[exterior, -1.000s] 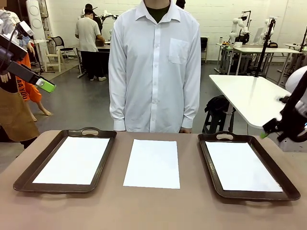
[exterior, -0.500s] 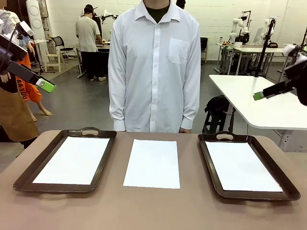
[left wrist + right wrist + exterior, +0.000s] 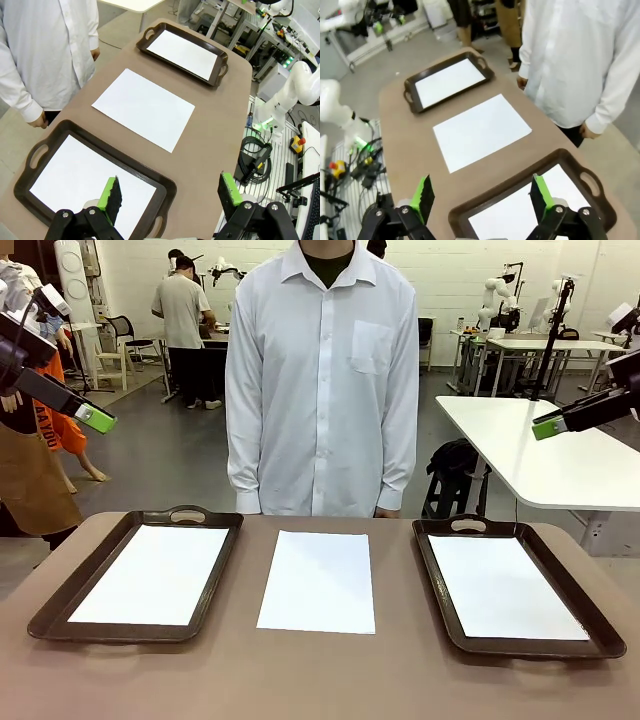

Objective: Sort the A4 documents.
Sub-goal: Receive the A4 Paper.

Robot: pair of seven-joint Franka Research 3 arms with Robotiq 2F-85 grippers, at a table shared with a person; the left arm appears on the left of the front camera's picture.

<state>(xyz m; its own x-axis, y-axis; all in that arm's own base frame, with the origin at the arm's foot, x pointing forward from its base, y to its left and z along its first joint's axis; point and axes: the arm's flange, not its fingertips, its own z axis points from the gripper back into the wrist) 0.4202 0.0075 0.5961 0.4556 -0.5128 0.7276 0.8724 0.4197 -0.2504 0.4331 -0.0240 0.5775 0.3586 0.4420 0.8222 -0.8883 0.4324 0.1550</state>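
r gripper (image 3: pixel 548 426) higher at right edge than before, jaws spread; l gripper (image 3: pixel 95 418) upper left, spread too; a4 documents (image 3: pixel 318 580) lower centre, well below both.

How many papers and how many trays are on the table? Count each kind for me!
White paper sheets: 3 (one in each tray, one on the bare table between them)
Dark brown trays: 2
Total: 5
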